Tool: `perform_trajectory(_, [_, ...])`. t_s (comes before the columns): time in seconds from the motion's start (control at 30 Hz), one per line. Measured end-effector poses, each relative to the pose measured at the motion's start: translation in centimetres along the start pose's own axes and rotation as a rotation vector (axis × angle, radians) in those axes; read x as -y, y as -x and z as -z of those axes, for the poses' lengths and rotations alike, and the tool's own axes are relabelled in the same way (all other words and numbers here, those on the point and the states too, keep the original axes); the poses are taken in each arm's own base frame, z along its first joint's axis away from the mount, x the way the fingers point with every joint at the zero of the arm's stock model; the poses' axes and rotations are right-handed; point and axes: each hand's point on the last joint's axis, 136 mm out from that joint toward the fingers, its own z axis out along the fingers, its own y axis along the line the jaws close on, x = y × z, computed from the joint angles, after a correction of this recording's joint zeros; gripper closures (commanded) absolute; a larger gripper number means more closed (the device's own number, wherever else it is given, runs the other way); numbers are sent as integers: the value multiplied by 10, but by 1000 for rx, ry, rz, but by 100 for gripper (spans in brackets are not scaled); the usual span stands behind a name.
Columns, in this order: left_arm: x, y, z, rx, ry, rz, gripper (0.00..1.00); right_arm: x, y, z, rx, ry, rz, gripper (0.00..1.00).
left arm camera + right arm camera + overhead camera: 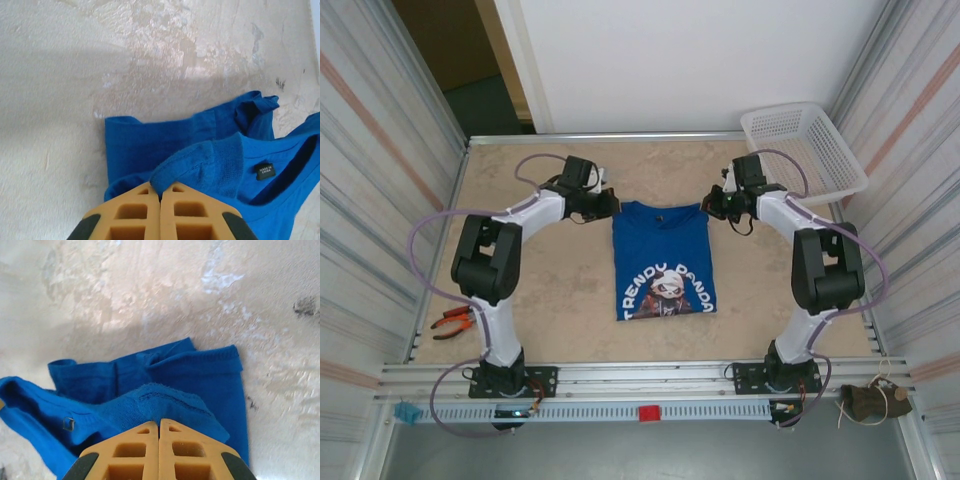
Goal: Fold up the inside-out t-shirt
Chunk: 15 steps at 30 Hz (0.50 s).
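The royal-blue t-shirt point(660, 255) lies flat mid-table as a narrow rectangle, sleeves tucked in, its dark panda print point(665, 290) facing up near the front. My left gripper point(607, 204) is shut on the shirt's far-left shoulder corner; in the left wrist view the fingers point(160, 197) pinch a ridge of blue cloth point(200, 160) beside the neck label point(265, 170). My right gripper point(714, 205) is shut on the far-right shoulder corner, and the right wrist view has its fingers point(159, 427) clamping a raised fold of cloth point(170, 402).
A white lattice basket point(802, 148) sits at the back right corner. Orange-handled pliers point(453, 322) lie near the table's left front edge. Metal walls close in both sides, with a rail point(640, 380) along the front.
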Motion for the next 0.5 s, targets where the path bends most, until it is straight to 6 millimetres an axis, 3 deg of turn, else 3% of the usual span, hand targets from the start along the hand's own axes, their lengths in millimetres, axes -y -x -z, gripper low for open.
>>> perform_trajectory(0.1, [-9, 5, -18, -5, 15, 10, 100, 11, 9, -18, 2, -32, -23, 100])
perform_trajectory(0.17, [-19, 6, -32, -14, 34, 24, 78, 17, 15, -31, 0, -49, -40, 78])
perform_trajectory(0.2, [-25, 5, -39, -22, 44, 32, 67, 18, 18, -36, 0, -54, -48, 71])
perform_trajectory(0.3, [-33, 6, -47, -28, 48, 53, 51, 22, 19, -41, 0, -65, -53, 65])
perform_trajectory(0.4, [-33, 16, -34, 6, 57, 51, 43, 19, 8, -23, 11, -64, -47, 66])
perform_trajectory(0.5, [-31, 14, -6, 34, 71, 60, 41, 6, -15, 15, 31, -52, -22, 67])
